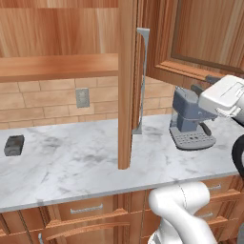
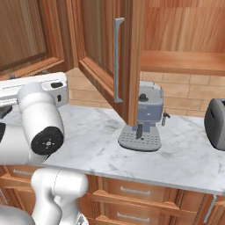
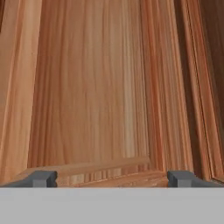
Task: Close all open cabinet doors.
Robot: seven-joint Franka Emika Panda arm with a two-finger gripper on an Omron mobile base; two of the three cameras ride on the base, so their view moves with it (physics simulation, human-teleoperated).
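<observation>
Two spread claw [image 3: 112, 178] fingertips [image 3: 43, 178] close against cabinet door [image 3: 92, 87] panel

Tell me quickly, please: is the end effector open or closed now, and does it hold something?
End effector: open, holding nothing; its fingertips stand wide apart before the cabinet door.

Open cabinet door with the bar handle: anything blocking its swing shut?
Nothing visible. The open cabinet door stands edge-on over the marble counter, and its lower edge appears to hang clear of it. The espresso machine sits on the handle side, not the shelf side. The tool faces a wooden panel up close.
</observation>
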